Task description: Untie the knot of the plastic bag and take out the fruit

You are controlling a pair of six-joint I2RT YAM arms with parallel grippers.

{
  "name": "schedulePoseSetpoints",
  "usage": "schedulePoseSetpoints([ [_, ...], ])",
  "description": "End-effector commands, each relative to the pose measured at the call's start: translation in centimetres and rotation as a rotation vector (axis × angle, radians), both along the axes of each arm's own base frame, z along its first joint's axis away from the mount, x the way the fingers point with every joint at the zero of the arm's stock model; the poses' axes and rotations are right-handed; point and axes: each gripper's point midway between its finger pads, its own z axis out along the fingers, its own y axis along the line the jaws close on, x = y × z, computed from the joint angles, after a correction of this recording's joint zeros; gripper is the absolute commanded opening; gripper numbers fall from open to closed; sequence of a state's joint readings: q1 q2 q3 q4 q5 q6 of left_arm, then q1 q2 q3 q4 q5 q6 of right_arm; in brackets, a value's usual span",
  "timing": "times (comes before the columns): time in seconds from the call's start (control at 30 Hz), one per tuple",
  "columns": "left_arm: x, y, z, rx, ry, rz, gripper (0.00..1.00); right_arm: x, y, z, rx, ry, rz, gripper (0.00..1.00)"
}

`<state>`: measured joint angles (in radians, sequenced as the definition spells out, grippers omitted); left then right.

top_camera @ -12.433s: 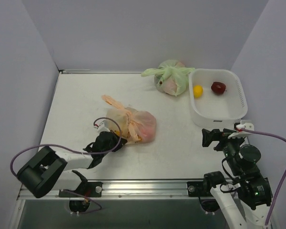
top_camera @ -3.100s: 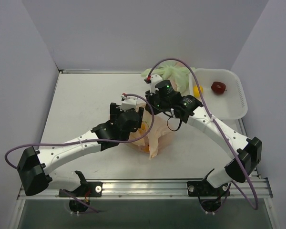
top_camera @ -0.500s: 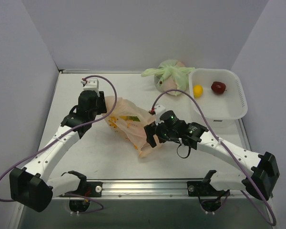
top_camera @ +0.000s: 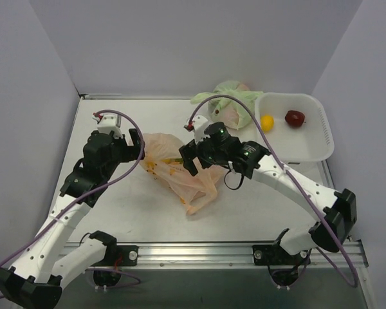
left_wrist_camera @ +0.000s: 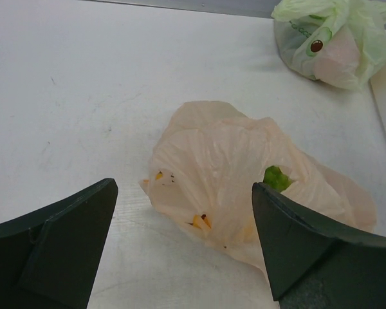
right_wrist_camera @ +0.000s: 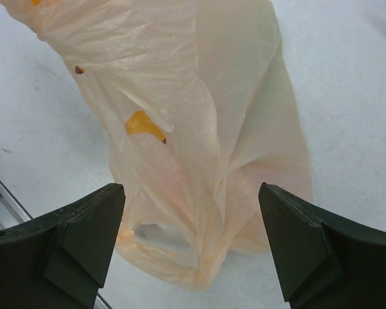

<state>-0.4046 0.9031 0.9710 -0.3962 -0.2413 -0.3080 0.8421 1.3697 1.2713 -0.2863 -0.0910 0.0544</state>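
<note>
Item: plastic bag (top_camera: pixel 180 179), thin, crinkled, translucent peach-orange with small orange-yellow prints, laid slack and flattened near the middle of the white table (top_camera: pixel 148 219). An opening in the film is seen in the left wrist view, through which part of a green fruit (left_wrist_camera: pixel 276 177) is shown; other contents cannot be told. The left gripper (left_wrist_camera: pixel 183 192) is held at the bag's left end, fingers spread wide, nothing clamped. The right gripper (right_wrist_camera: pixel 192 192) is positioned over the bag's right side, fingers likewise parted, the film lying below and between them; contact cannot be told. A knotted pale green bag (top_camera: pixel 230 103) is placed at the far edge, just beside a white basket (top_camera: pixel 294 159), in which a yellow fruit (top_camera: pixel 267 122) and a red fruit (top_camera: pixel 294 118) are kept apart.
</note>
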Motion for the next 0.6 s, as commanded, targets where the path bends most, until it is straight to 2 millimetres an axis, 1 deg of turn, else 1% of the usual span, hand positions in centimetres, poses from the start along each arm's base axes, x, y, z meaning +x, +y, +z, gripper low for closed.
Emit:
schedulePoseSetpoints([
  [0.0, -1.8, -1.4, -1.1, -0.035, 0.050, -0.085, 0.97, 1.9, 2.6, 0.5, 0.026, -0.018, 0.065, 0.89],
  [0.03, -2.1, -1.8, -1.1, -0.048, 0.049, -0.100, 0.97, 2.4, 3.3, -0.6, 0.013, 0.001, 0.074, 0.89],
  [0.07, -2.4, -2.1, -1.1, -0.057, 0.049, -0.115, 0.97, 2.5, 4.0, -0.8, 0.023, 0.011, 0.095, 0.89],
  [0.1, -3.1, -2.9, -1.1, -0.066, 0.047, -0.150, 0.97, 3.1, 4.8, -0.3, 0.044, 0.003, 0.102, 0.89],
  [0.13, -3.4, -3.5, -1.1, -0.072, 0.048, -0.169, 0.97, 3.5, 5.2, -0.5, 0.050, 0.009, 0.106, 0.89],
  [0.17, -3.7, -3.9, -1.1, -0.071, 0.046, -0.185, 0.97, 4.0, 5.8, -1.6, 0.041, 0.030, 0.112, 0.88],
  [0.2, -4.4, -5.2, -1.3, -0.067, 0.043, -0.228, 0.97, 4.4, 6.5, -1.4, 0.059, 0.027, 0.114, 0.87],
  [0.23, -4.7, -5.9, -1.3, -0.057, 0.037, -0.252, 0.97, 5.2, 6.6, -2.4, 0.048, 0.042, 0.102, 0.85],
  [0.27, -5.1, -6.8, -1.5, -0.049, 0.033, -0.285, 0.97, 5.6, 6.7, -2.6, 0.051, 0.045, 0.094, 0.76],
  [0.3, -5.2, -7.8, -1.5, -0.048, 0.017, -0.311, 0.97, 6.3, 6.6, -2.5, 0.061, 0.044, 0.077, 0.69],
  [0.33, -6.1, -9.3, -2.0, -0.025, 0.013, -0.363, 0.98, 7.1, 6.3, -2.8, 0.073, 0.061, 0.047, 0.60],
  [0.37, -6.3, -10.1, -2.2, -0.013, 0.003, -0.384, 0.97, 7.5, 6.0, -2.8, 0.086, 0.068, 0.034, 0.38],
  [0.4, -6.3, -10.9, -2.6, 0.009, -0.002, -0.401, 0.98, 7.9, 5.9, -2.6, 0.106, 0.067, 0.021, 0.26],
  [0.43, -6.3, -11.8, -2.7, 0.037, -0.038, -0.432, 0.98, 8.0, 5.8, -2.6, 0.120, 0.075, 0.018, 0.17],
  [0.47, -6.6, -12.7, -2.8, 0.065, -0.064, -0.443, 0.97, 8.4, 5.2, -2.6, 0.135, 0.089, -0.007, 0.04],
  [0.5, -6.3, -13.7, -2.8, 0.074, -0.092, -0.453, 0.97, 8.4, 5.1, -2.6, 0.143, 0.093, -0.008, 0.00],
  [0.53, -6.1, -14.2, -2.9, 0.107, -0.112, -0.465, 0.97, 8.2, 5.1, -2.3, 0.153, 0.097, -0.001, 0.00],
  [0.57, -5.9, -14.7, -3.3, 0.121, -0.122, -0.466, 0.97, 8.2, 4.8, -2.5, 0.155, 0.103, -0.003, 0.00],
])
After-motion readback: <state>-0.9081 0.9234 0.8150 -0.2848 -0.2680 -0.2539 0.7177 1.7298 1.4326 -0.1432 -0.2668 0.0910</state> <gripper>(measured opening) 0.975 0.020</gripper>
